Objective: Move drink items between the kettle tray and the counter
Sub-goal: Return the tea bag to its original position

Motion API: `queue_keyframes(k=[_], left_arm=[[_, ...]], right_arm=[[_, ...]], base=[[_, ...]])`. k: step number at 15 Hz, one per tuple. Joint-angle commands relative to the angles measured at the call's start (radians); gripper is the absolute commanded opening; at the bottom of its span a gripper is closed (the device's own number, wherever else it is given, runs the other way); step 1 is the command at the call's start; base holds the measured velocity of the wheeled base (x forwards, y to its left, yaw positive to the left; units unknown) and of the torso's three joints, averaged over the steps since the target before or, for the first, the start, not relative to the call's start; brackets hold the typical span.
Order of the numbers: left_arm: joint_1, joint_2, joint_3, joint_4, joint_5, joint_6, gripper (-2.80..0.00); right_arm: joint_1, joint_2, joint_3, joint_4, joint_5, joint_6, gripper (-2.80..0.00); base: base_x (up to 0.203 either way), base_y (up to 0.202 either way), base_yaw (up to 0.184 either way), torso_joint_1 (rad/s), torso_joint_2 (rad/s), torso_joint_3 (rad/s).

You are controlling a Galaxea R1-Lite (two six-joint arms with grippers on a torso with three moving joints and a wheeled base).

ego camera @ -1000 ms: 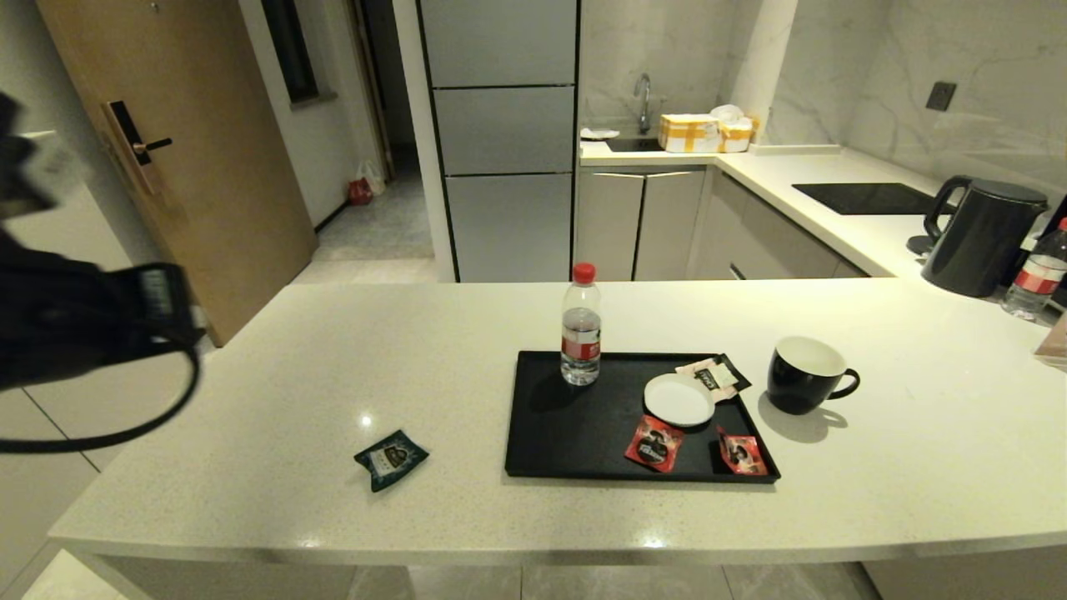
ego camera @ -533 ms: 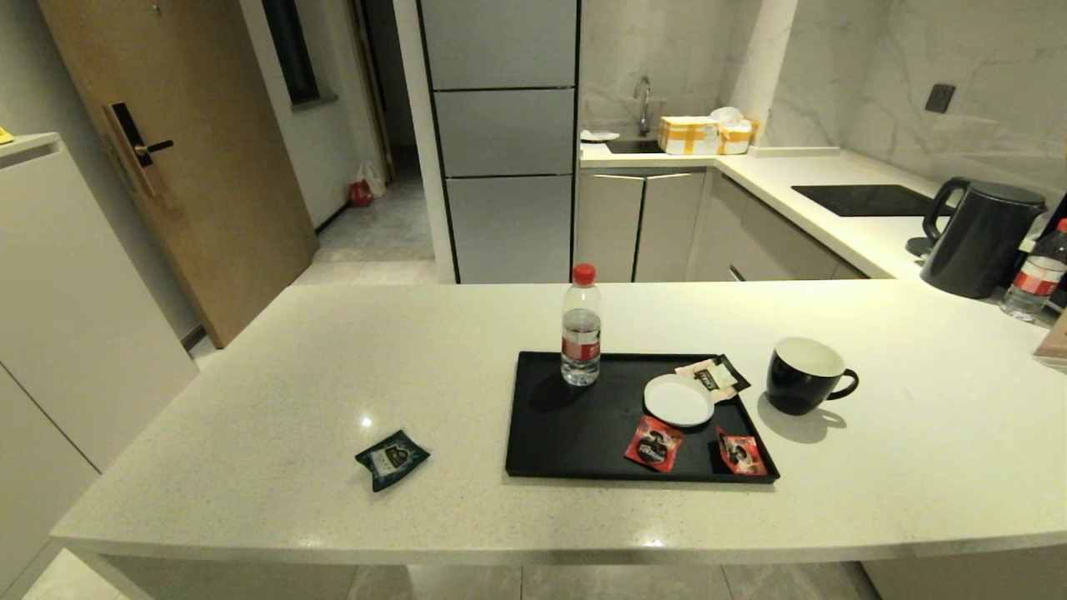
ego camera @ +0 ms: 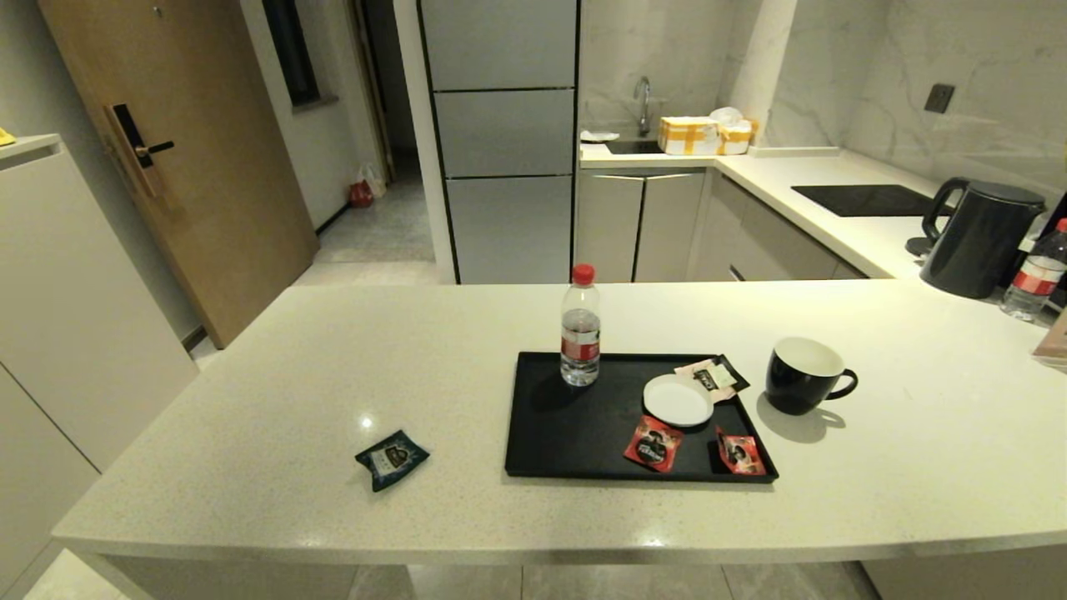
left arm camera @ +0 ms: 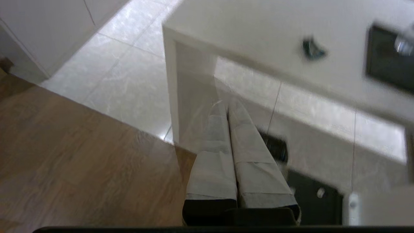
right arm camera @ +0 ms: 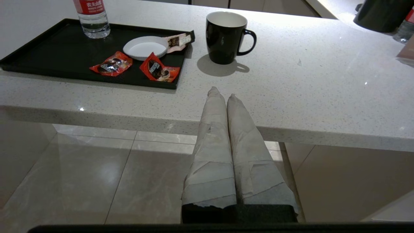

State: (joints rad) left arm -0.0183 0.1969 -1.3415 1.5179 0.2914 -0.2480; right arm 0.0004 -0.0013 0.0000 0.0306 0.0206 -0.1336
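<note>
The black mug (ego camera: pixel 803 377) (right arm camera: pixel 226 36) stands upright on the off-white counter (ego camera: pixel 333 358), just right of the black tray (ego camera: pixel 575 433) (right arm camera: pixel 61 55), handle to the right. The teal sachet (ego camera: pixel 392 457) (left arm camera: pixel 312 50) lies flat on the counter well left of the tray. Neither gripper shows in the head view. My left gripper (left arm camera: pixel 226 105) hangs shut and empty above counter height off the counter's left end. My right gripper (right arm camera: pixel 222 91) is shut and empty, at the counter's front edge, short of the mug.
On the tray stand a red-capped water bottle (ego camera: pixel 581 337), a white saucer (ego camera: pixel 678 400), two red sachets (ego camera: pixel 654 444) and a pale sachet (ego camera: pixel 713 375). A black kettle (ego camera: pixel 982 236), a second bottle (ego camera: pixel 1036 275) and a cooktop (ego camera: pixel 867 198) are at the far right.
The left arm, which filled the head view's left edge a second ago, has dropped out of that view. Nothing on the counter or tray has moved.
</note>
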Motion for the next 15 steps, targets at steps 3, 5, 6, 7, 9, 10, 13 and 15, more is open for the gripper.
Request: queue_keyframes(k=[3, 5, 6, 7, 9, 10, 13, 15], left_arm=[[0.015, -0.173, 0.327, -0.095, -0.056, 0.049, -2.8], [0.016, -0.183, 0.582, -0.434, -0.067, 0.061, -2.8], [0.016, -0.185, 0.729, -0.66, -0.071, 0.066, -2.8], [0.016, -0.187, 0.907, -0.9, -0.075, 0.076, -2.8], [0.016, -0.19, 1.198, -1.329, -0.104, 0.101, -2.8], [0.016, -0.192, 1.294, -1.447, -0.125, 0.114, -2.8], [0.017, -0.193, 1.342, -1.509, -0.293, 0.296, -2.8], [0.017, -0.195, 1.34, -1.513, -0.301, 0.324, -2.8]], right_arm=[[0.0, 0.0, 0.003, 0.0, 0.001, -0.001, -2.8], [0.0, 0.0, 0.003, 0.0, 0.001, -0.001, -2.8], [0.0, 0.0, 0.003, 0.0, 0.001, -0.001, -2.8], [0.0, 0.0, 0.003, 0.0, 0.001, -0.001, -2.8], [0.0, 0.0, 0.003, 0.0, 0.001, 0.0, -2.8], [0.0, 0.0, 0.003, 0.0, 0.001, -0.001, -2.8], [0.0, 0.0, 0.003, 0.0, 0.001, -0.001, -2.8], [0.0, 0.0, 0.003, 0.0, 0.001, -0.001, -2.8]], base=[[0.0, 0.0, 0.0, 0.0, 0.0, 0.0], [0.0, 0.0, 0.0, 0.0, 0.0, 0.0], [0.0, 0.0, 0.0, 0.0, 0.0, 0.0], [0.0, 0.0, 0.0, 0.0, 0.0, 0.0], [0.0, 0.0, 0.0, 0.0, 0.0, 0.0], [0.0, 0.0, 0.0, 0.0, 0.0, 0.0], [0.0, 0.0, 0.0, 0.0, 0.0, 0.0], [0.0, 0.0, 0.0, 0.0, 0.0, 0.0]])
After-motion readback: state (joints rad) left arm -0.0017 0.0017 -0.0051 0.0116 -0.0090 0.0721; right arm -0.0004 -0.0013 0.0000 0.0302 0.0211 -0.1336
